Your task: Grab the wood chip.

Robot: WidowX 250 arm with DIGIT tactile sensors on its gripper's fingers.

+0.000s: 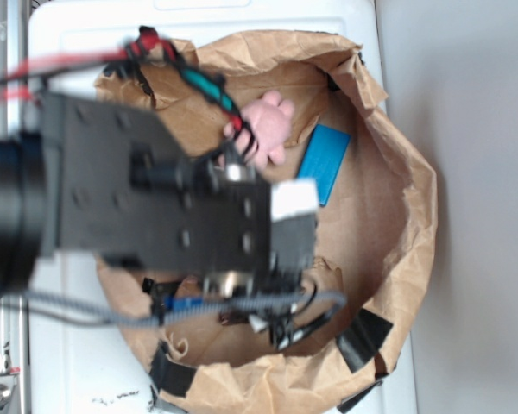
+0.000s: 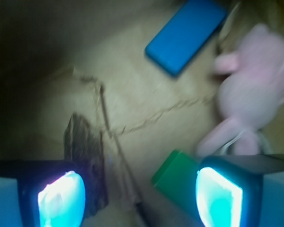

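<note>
**Tool open above the wood chip, grab not yet made**

The tool [image 2: 139, 198] hangs inside a brown paper bag [image 1: 397, 172] with its sides rolled down, which sits on a white worktop [image 1: 78, 371]. In the wrist view its two fingers [image 2: 61, 198] stand wide apart with nothing between them, so it is open and empty.

The wood chip [image 2: 85, 163], dark, rough and streaky, lies flat on the bag's floor, near the lower left of the wrist view. Its lower end runs just beside the inner edge of the left-hand finger, and most of it sits inside the gap, off to that side rather than centred. In the exterior view the arm covers most of it.

Other things share the bag floor: a green block [image 2: 175, 177] close to the right-hand finger, a blue block [image 1: 322, 162] towards the bag's far wall, and a pink soft toy [image 1: 266, 129] next to the blue block.

My reading is that the approach is largely done, while the grab itself remains: the tool seems to need a small shift to centre the chip, a descent, and closing. The green block is near enough to be caught by mistake.

No brand, label or writing is readable in either view.
</note>
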